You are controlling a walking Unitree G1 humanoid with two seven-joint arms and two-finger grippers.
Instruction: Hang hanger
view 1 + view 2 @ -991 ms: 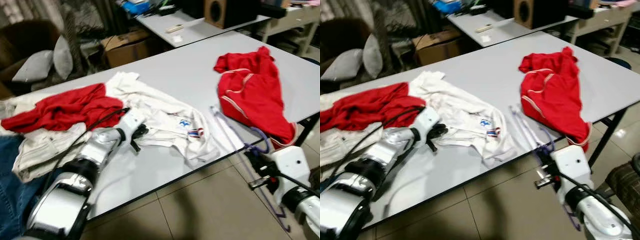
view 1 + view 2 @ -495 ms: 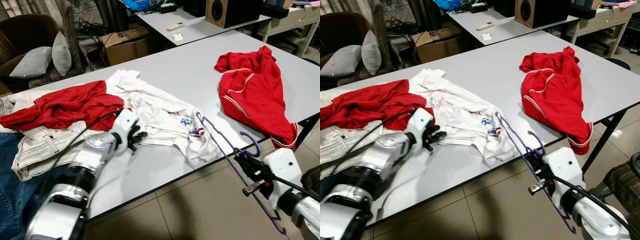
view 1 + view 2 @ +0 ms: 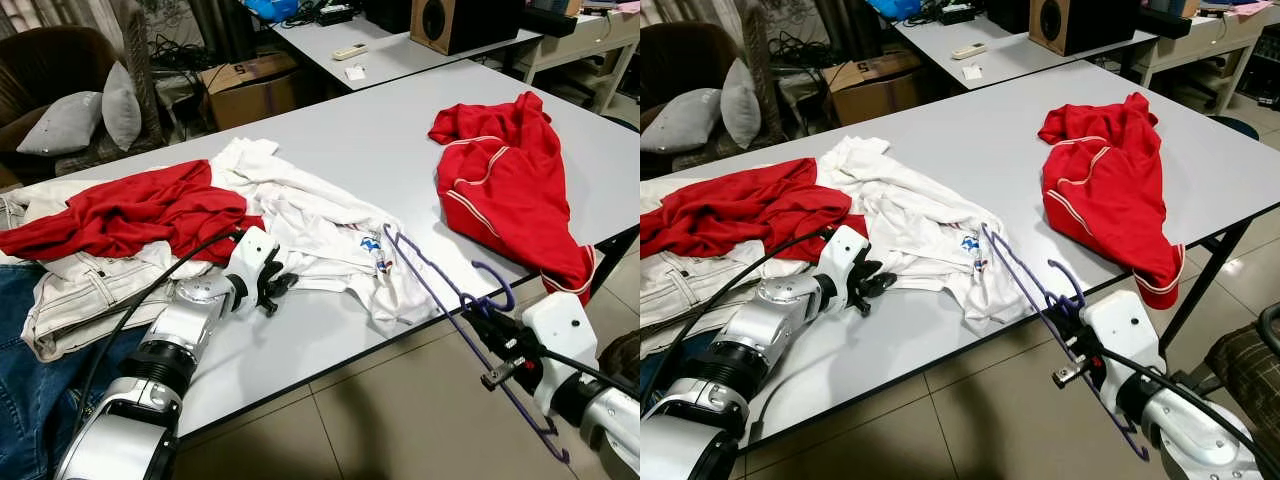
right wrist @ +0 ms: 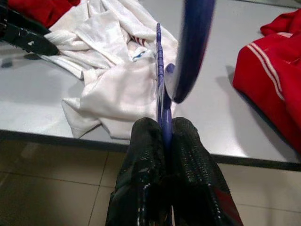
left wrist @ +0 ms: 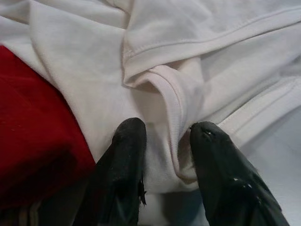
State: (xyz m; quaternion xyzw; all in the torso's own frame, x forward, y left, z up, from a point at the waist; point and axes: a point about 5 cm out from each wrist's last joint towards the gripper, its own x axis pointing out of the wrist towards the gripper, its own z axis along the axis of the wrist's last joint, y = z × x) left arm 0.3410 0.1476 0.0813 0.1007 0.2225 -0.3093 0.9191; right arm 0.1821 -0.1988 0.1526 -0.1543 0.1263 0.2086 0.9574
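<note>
Your right hand is clamped tight on the purple hanger, holding it off the near edge of the grey worktop. The hanger's far end reaches up over the worktop beside the white shirt, while its near end slants down toward the tiled floor. Your left hand rests on the worktop at the shirt's near-left edge, fingers narrowly parted with a ribbed fold of white cloth between them. A red garment lies to the left on top of beige trousers. Another red garment lies far right, well apart from the shirt.
</note>
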